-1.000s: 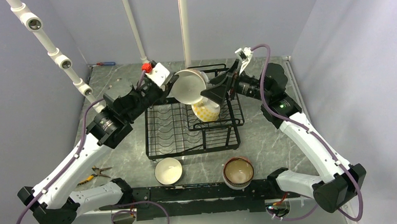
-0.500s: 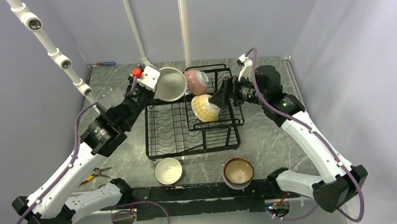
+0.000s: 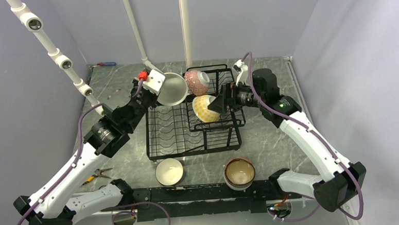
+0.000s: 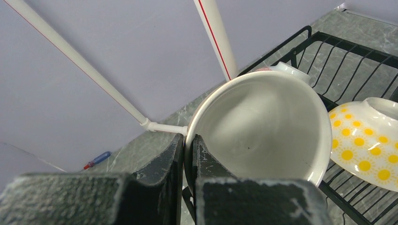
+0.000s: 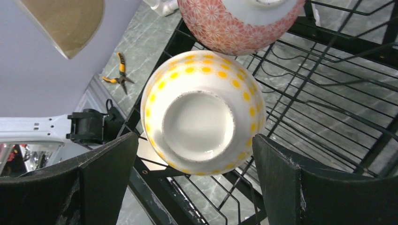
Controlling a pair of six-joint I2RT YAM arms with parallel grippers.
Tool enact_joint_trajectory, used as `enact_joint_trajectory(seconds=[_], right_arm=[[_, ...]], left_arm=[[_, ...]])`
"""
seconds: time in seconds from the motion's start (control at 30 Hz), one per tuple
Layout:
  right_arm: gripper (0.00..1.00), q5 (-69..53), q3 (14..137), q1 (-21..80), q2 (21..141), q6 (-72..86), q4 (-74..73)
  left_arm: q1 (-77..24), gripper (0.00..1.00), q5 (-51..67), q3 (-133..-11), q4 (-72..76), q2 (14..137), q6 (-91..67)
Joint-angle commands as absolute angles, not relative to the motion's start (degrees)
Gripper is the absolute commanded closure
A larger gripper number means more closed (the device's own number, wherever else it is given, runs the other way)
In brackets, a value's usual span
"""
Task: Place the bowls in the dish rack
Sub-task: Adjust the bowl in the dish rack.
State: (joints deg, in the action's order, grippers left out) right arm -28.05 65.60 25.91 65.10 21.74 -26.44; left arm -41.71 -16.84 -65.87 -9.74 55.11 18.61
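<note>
My left gripper (image 4: 188, 145) is clamped on the rim of the plain white bowl (image 4: 263, 126), holding it on edge over the dish rack's (image 3: 189, 144) far-left corner, I judge so that it can stand in the slots. The pink-patterned bowl (image 3: 197, 81) and yellow-dotted bowl (image 3: 206, 108) lie tipped in the raised basket, probably to drain. My right gripper (image 3: 218, 102) is spread wide beside the yellow one, holding nothing, and I can read no brand or writing.

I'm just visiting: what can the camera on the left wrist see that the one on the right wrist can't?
Only left wrist: the left end effector pinching the rim of the white bowl, and a blue pen by the wall. Only right wrist: the open right end effector, yellow-handled pliers, the underside of the yellow-dotted bowl. Both: that bowl and the black dish rack.
</note>
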Motion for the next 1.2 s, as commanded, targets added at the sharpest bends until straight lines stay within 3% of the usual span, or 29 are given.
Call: enact_joint_trajectory(seconds=[0.0,0.63,1.17], right_arm=[[0.04,-32.9,65.8,26.3,66.5,24.1,-21.7],[0.05,-38.7,66.5,28.8,68.2,27.0,-16.6],[0.01,-25.5,69.0,28.9,66.1,19.4,-20.5]], left_arm=[[-41.7,0.97,-17.0,-67.1,-3.8,53.1,19.4],[-41.7,0.97,-18.0,-65.8,-3.6,52.5,20.8],[-41.7,0.97,-16.5,-65.7,-3.0,51.7,21.7]])
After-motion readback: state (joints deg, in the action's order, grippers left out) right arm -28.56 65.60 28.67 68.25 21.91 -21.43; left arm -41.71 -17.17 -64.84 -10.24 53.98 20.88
